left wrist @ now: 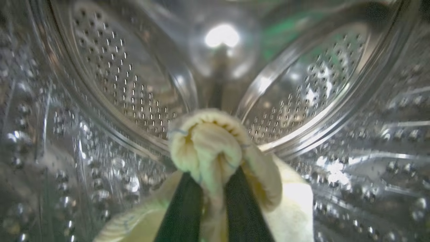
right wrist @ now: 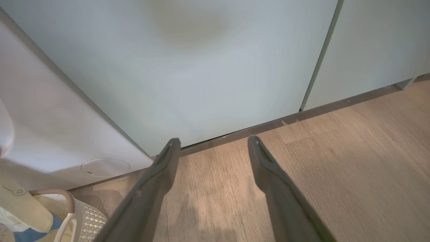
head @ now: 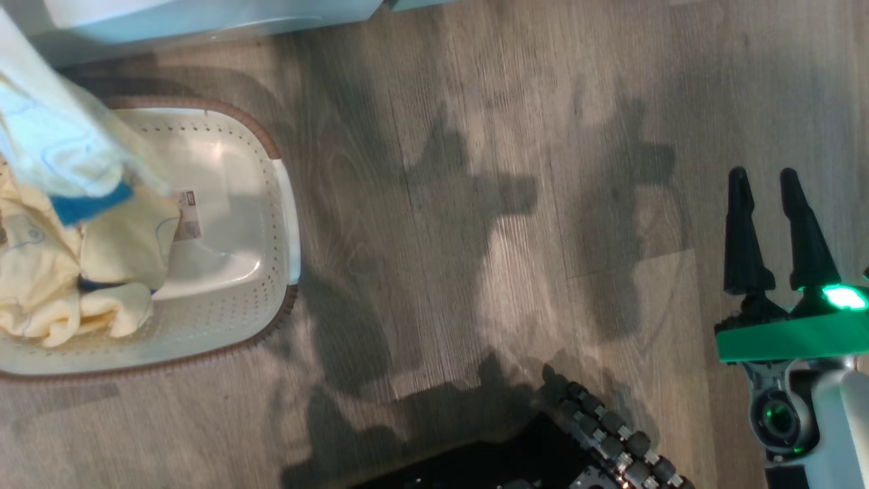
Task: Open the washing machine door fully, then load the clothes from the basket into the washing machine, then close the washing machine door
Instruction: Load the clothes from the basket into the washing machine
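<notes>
**A:** The left fingers (left wrist: 183, 211) are clenched on a bunched yellow garment (left wrist: 208, 148), well inside the steel drum (left wrist: 127, 84).

**B:** What could go wrong from there?

**A:** The cloth is wadded tight between them, so I'd guess it could cling when they let go and get dragged back out. Its loose end runs off at 6 o'clock. If that end is hanging over the drum mouth, the door might trap it later.

**B:** And the right fingers (head: 743, 251)?

**A:** They are spread wide and hold nothing, over bare floor (head: 475, 272) at 3 o'clock in the head view.

**B:** What does that view add?

**A:** It shows the basket (head: 268, 285) at 9 o'clock with more clothes (head: 41, 285) heaped inside, so loading looks far from done. A blurred pale cloth (head: 54, 149) with a blue edge hangs above it at 10 o'clock.

**B:** And the right wrist view?

**A:** It shows the washing machine (right wrist: 40, 134) at 9 o'clock, with its white side next to the green cabinet doors (right wrist: 218, 67).
</notes>
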`<state>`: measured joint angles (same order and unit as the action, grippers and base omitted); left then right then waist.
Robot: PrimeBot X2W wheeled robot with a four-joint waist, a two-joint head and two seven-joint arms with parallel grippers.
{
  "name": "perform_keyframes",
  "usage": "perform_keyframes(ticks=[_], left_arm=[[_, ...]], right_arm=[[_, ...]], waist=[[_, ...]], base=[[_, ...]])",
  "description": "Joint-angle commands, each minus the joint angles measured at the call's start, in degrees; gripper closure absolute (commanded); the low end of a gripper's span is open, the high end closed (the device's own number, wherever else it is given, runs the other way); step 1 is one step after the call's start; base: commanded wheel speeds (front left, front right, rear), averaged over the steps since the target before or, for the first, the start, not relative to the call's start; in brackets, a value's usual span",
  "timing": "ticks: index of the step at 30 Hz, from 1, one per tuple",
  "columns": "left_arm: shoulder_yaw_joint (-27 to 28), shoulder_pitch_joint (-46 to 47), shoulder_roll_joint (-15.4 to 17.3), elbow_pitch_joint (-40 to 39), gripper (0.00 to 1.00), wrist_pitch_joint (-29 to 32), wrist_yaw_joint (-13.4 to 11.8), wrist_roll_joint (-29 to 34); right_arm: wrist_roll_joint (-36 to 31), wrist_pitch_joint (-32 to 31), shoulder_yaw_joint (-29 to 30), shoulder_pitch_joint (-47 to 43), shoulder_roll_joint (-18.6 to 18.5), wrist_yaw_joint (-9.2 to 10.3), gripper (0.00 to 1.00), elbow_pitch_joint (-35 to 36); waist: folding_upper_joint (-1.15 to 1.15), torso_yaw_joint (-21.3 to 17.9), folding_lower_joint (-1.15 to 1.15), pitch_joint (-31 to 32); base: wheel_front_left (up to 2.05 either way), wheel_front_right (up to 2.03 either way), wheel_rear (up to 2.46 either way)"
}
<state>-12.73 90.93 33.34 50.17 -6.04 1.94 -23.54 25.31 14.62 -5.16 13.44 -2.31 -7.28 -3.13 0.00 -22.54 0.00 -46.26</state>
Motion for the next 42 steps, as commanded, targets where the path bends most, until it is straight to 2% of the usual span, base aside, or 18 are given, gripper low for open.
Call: perform_keyframes(ticks=[1,2,6,15,16,17,18,19,30,42], left_arm=[[0.69,3.91,2.86,-2.07,1.00,-3.59,0.15,1.12],[0.31,5.04,2.90,-2.09,1.00,-6.45,0.22,2.03],[-0.44,5.15,2.73,-0.97,1.00,-8.29,1.49,2.79],[-0.51,1.68,0.22,6.05,1.00,-6.92,4.22,-1.09],[-0.60,1.44,0.14,6.50,0.68,-6.98,4.29,-1.21],[-0.73,1.02,-0.04,7.05,0.24,-6.90,4.31,-1.30],[-0.73,1.02,-0.04,7.05,0.24,-6.90,4.31,-1.30],[-0.83,0.64,-0.28,7.45,0.00,-6.92,4.33,-1.43],[-2.20,-3.33,-2.84,10.02,0.00,-7.03,4.14,-2.21],[-1.92,-15.99,-5.62,4.90,0.00,-8.30,2.42,-4.24]], right_arm=[[0.57,0.38,-0.86,-0.09,-0.57,-0.21,0.00,1.53],[0.70,0.38,-1.03,0.30,-0.57,-0.21,0.00,1.54],[0.83,0.38,-1.22,0.70,-0.57,-0.21,0.00,1.67],[1.26,0.38,-1.37,0.88,-0.57,-0.21,0.00,0.65],[1.24,0.38,-1.28,0.88,-0.57,-0.21,0.00,0.59],[1.23,0.38,-1.16,0.88,-0.57,-0.21,0.00,0.52],[1.23,0.38,-1.16,0.88,-0.57,-0.21,0.00,0.52],[1.27,0.38,-1.11,0.85,-0.57,-0.21,0.00,0.41],[-0.31,0.38,0.62,0.71,-0.57,-0.21,0.00,0.25],[-2.05,0.38,2.84,-0.79,-0.57,-0.21,0.00,-0.27]], waist=[[0.00,0.03,0.00,-0.39],[0.00,0.03,0.00,-0.69],[0.00,0.22,0.00,-1.06],[0.00,1.39,0.00,-0.71],[0.00,1.54,0.00,-0.60],[0.00,1.73,0.00,-0.42],[0.00,1.73,0.00,-0.42],[0.00,1.93,0.00,-0.21],[0.00,4.81,0.00,2.82],[0.00,8.14,0.00,8.55]], base=[[0.00,0.00,0.00],[0.00,0.00,0.00],[0.00,0.00,0.00],[0.00,0.00,0.00],[0.00,0.00,0.00],[0.00,0.00,0.00],[0.00,0.00,0.00],[0.00,0.00,0.00],[0.00,0.00,0.00],[0.00,0.00,0.00]])
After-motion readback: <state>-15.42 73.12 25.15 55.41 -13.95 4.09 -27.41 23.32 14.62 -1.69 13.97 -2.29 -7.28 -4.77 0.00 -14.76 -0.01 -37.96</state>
